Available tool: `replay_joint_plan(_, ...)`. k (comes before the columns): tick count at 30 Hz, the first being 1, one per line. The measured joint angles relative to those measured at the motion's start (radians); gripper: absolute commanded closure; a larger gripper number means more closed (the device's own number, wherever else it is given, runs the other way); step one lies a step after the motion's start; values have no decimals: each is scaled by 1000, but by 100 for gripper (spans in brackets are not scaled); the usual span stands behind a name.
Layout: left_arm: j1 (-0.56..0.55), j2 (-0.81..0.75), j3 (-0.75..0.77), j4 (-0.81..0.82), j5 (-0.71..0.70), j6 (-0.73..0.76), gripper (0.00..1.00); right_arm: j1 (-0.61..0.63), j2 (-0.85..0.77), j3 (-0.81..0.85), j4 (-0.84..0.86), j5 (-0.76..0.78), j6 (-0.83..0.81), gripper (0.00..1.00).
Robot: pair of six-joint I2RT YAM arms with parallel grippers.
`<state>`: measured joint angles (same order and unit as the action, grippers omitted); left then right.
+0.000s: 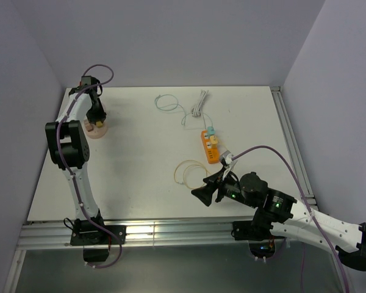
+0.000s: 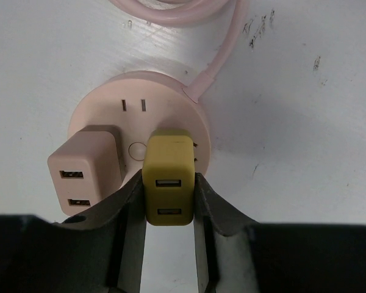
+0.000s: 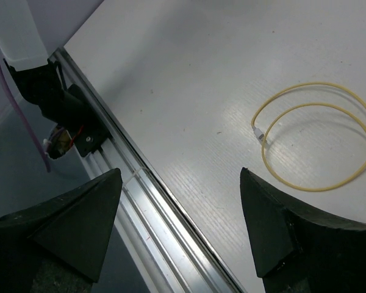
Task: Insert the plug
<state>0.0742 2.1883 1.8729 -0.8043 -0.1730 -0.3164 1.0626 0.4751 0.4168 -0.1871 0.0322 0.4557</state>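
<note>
Fingers (image 2: pixel 129 204) of my left gripper (image 2: pixel 168 183) clamped on the yellow USB charger plug (image 2: pixel 168 160). Plug sits on the round pink socket hub (image 2: pixel 140 101), just beside a pink charger (image 2: pixel 88 174); can't tell if it's fully seated. My right gripper (image 3: pixel 180 183) spread wide over the table (image 3: pixel 189 79), near a yellow cable loop (image 3: pixel 320 183).

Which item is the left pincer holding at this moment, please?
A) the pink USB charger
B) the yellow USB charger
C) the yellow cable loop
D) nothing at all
B: in the left wrist view the left pincer has its fingers pressed against both sides of the yellow USB charger, which sits at the round pink socket.
</note>
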Motion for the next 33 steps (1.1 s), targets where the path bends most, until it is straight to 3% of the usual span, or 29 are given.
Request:
replay_joint_plan(18, 33, -5, -33, 32, 76, 50, 100, 0, -4, 0, 0, -7, 0, 16)
replay_joint_plan(33, 29, 19, -19, 37, 32, 56, 100, 0, -19, 0, 0, -7, 0, 15)
